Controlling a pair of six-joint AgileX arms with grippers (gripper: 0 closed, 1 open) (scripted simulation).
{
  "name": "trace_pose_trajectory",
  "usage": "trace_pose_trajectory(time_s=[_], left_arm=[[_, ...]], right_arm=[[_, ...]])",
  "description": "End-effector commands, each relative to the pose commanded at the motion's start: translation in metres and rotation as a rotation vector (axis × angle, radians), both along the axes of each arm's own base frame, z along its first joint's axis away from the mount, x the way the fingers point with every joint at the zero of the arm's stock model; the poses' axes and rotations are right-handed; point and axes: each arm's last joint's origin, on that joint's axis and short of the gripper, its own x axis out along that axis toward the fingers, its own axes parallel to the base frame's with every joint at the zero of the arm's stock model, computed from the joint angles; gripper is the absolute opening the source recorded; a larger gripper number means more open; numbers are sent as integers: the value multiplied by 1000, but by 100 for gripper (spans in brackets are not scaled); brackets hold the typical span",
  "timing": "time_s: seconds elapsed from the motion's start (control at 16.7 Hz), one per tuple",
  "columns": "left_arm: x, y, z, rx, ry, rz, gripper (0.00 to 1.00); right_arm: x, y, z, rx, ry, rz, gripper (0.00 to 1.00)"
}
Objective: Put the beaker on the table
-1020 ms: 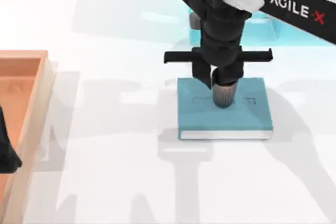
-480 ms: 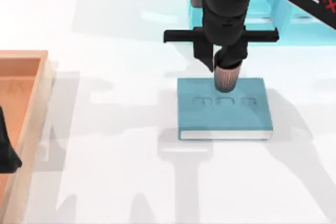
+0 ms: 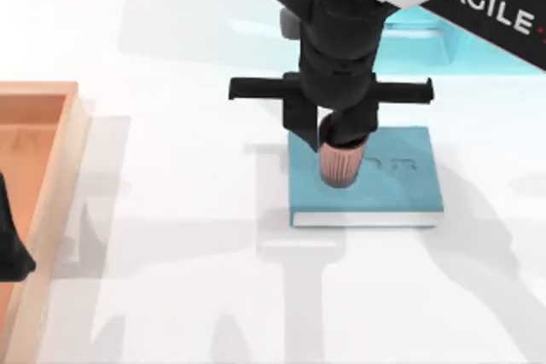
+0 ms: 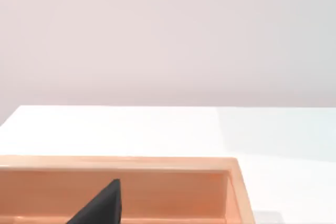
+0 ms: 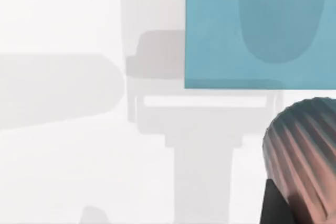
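Top view: the right gripper point(image 3: 339, 144) hangs over the teal book point(image 3: 401, 185), its two fingers pinching the upper part of the beaker point(image 3: 340, 164). The beaker is a small reddish-brown ribbed cup, upright in the grip, seen above the left half of the book's cover. Whether its base touches the cover or hangs just above it I cannot tell. The book lies flat on the white table point(image 3: 196, 279), a little right of centre, with its pale page edge towards the near side.

Behind the arm, at the far side of the table, stands a light blue see-through bin point(image 3: 418, 36); what it holds is hidden by the arm.

At the table's left edge sits an orange wooden tray point(image 3: 51, 151). The left gripper point(image 3: 10, 245) is parked over the tray as a dark shape; I cannot tell how its jaws stand.

The right wrist view shows the beaker's ribbed wall point(image 5: 304, 156) close up, with the book point(image 5: 220, 40) and table beyond. In the left wrist view the tray's wall point(image 4: 157, 163) crosses the lower part.
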Motion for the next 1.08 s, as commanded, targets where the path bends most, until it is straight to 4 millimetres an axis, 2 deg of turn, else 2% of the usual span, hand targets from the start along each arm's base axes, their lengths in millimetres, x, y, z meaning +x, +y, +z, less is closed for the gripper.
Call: trace_pose_trajectory(time_s=[0.12, 0.42, 1.08], left_arm=[[0, 0, 0, 0, 0, 0, 100], [0, 0, 0, 0, 0, 0, 100], [0, 0, 0, 0, 0, 0, 100]], right_arm=[[-5, 2, 2, 9, 4, 1, 0], [-3, 1, -2, 9, 4, -3, 0], [-2, -1, -53, 11, 2, 1, 0]])
